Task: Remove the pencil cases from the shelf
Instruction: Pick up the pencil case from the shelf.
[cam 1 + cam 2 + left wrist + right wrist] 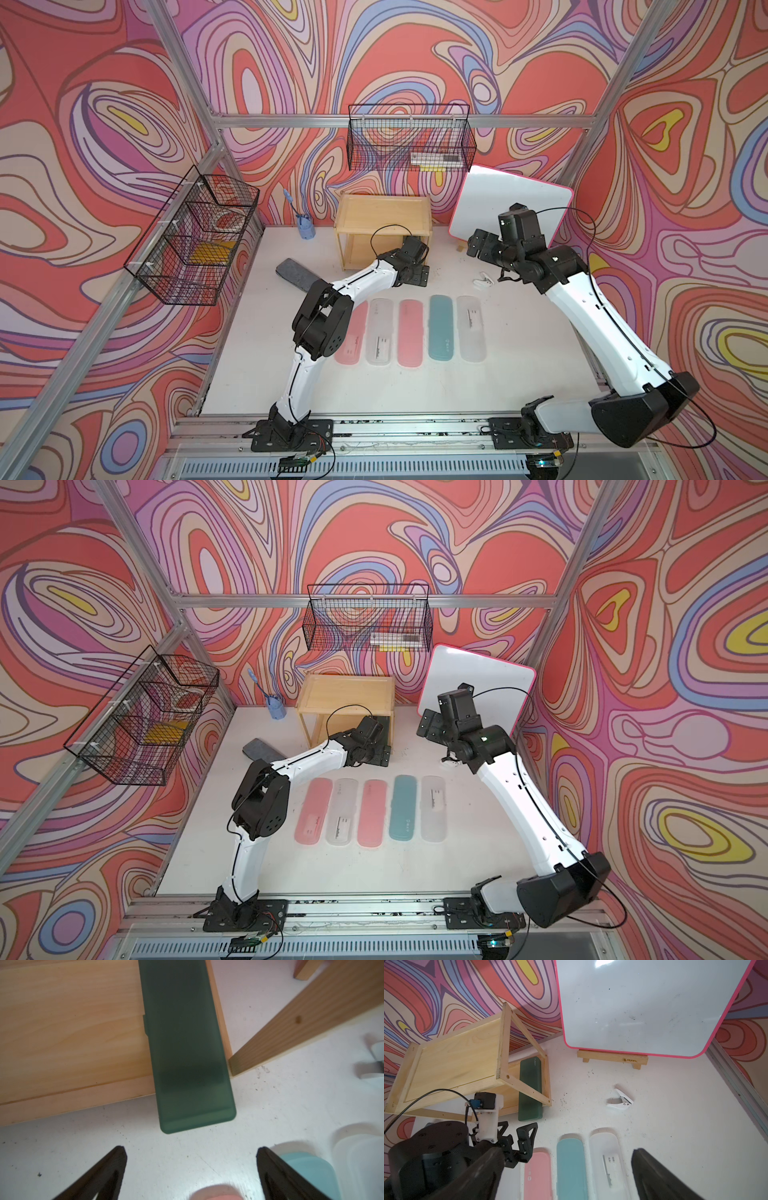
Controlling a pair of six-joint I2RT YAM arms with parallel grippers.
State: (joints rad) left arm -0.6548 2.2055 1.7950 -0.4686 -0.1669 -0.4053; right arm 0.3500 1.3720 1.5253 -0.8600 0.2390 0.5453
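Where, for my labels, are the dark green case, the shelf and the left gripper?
dark green case (187, 1049): left wrist view, middle of its lid.
shelf (382, 214): a top view, bare top board.
left gripper (191, 1148): left wrist view, midway between fingertips.

Bright, even, diffuse light from above fills both top views; the arms throw only faint shadows on the table (519, 353). Frame bars (395, 120) bow near the picture edges, a wide-lens warp. The cases (572, 1167) cast soft shadows toward 12 o'clock. A glare patch sits on the whiteboard (643, 1005), at 1 o'clock. The left wrist view is soft: green case (187, 1043) smeared, fingers (110, 1163) out of focus.
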